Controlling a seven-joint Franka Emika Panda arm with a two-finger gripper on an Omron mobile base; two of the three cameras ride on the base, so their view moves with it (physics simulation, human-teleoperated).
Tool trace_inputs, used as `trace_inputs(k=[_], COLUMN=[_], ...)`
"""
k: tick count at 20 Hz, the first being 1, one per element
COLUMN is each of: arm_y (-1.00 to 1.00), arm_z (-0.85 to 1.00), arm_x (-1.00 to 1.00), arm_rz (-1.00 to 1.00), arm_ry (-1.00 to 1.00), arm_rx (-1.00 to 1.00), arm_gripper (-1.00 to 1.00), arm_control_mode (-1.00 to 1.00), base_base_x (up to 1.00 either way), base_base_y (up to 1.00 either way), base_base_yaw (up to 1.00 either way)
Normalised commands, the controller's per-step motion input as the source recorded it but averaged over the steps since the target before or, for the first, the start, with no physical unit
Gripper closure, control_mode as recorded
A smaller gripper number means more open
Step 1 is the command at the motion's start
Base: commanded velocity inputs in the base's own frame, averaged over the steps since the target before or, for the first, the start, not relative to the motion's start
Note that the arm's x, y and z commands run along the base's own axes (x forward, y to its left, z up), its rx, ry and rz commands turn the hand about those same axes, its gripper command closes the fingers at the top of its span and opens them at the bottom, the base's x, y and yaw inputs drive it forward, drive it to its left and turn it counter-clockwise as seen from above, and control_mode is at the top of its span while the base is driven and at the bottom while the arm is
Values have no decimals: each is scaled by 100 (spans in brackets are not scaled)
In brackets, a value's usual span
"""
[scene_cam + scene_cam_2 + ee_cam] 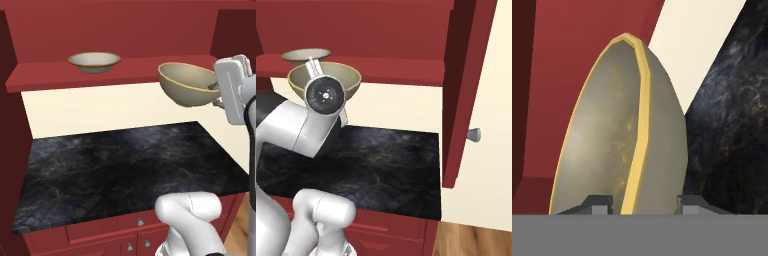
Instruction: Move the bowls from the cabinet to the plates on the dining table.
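The deeper olive-tan bowl [186, 85] hangs tilted in the air just in front of the cabinet's red shelf [135, 69], over the right part of the counter. My gripper [215, 89] is shut on its right rim. In the hand view the bowl [612, 140] stands edge-on, its gold rim running down between my two fingertips [599, 204]. The shallow cream-white bowl [94, 61] rests on the shelf further left, and its rim [305, 54] peeks out behind my hand. From the right, the held bowl [351, 79] is partly covered by my wrist. The plates and the dining table are out of view.
A black marble counter [125, 165] lies under the cabinet, with red drawers [140, 222] along its front. The open cabinet door [461, 90] with its silver knob [474, 134] stands out at the right. A cream wall [110, 107] backs the counter.
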Motion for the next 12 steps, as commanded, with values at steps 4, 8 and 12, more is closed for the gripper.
trace_inputs(k=[4,8,12], arm_y=[34,23,3], arm_z=[-29,-41,-17], arm_x=[-27,-24,-3], arm_rz=[0,0,3], arm_ry=[5,12,7], arm_rx=[2,0,0], arm_gripper=[100,100,100], arm_control_mode=[-100,-100,-100], base_base_x=[0,0,0], base_base_y=[0,0,0], base_base_yaw=[0,0,0])
